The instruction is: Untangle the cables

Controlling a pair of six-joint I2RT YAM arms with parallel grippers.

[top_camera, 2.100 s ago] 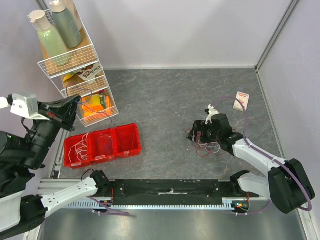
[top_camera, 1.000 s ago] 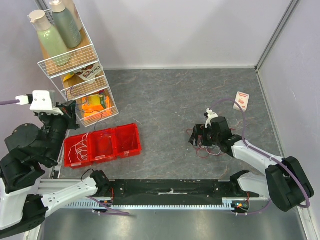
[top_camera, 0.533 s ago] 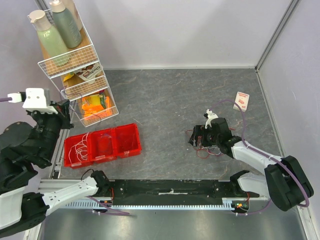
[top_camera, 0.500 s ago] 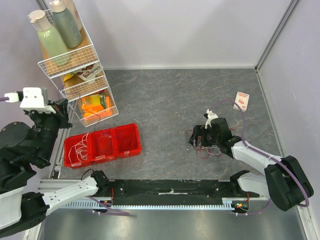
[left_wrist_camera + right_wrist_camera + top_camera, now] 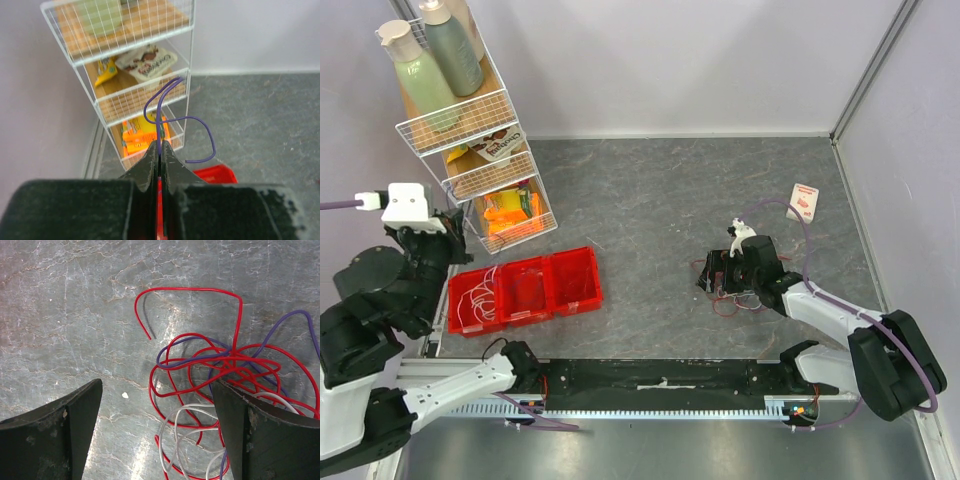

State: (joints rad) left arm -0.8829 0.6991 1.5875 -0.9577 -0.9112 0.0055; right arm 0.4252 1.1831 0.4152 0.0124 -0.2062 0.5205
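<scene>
A tangle of thin red, purple and white cables [image 5: 220, 370] lies on the grey floor under my right gripper [image 5: 159, 415], which is open with its fingers either side of the heap; the tangle shows in the top view [image 5: 732, 295]. My left gripper [image 5: 160, 150] is shut on a purple cable [image 5: 172, 117] that curls up in front of the wire shelf. In the top view the left gripper [image 5: 448, 232] is raised beside the shelf, above the red bins [image 5: 525, 288]. White cables [image 5: 480, 297] lie in the left bin.
A white wire shelf [image 5: 470, 140] with bottles, snack packs and orange boxes stands at the far left. A small white and red card [image 5: 804, 200] lies at the right. A black rail [image 5: 660, 378] runs along the near edge.
My left arm has swung about beside the shelf, dropping and shifting slightly left, still holding the purple cable. My right gripper has stayed low over the tangle, barely moving.
</scene>
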